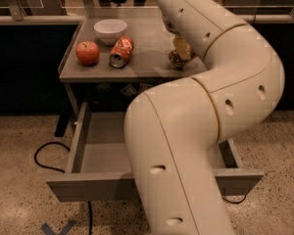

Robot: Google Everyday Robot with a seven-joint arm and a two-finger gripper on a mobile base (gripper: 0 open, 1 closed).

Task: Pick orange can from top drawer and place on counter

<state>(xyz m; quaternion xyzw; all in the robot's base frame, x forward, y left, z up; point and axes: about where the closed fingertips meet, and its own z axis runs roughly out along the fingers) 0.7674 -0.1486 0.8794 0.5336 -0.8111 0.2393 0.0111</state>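
The orange can, gold-bronze and dented, is at the right front of the grey counter and looks to be resting on it. My gripper is directly above the can, mostly hidden behind my white arm; only a pale part shows over the can. The top drawer is pulled wide open below the counter. Its visible left part holds nothing, and my arm hides its middle and right.
On the counter's left stand a white bowl, a red apple and a red-orange can lying on its side. A black cable loops on the speckled floor left of the drawer. Dark cabinets flank the counter.
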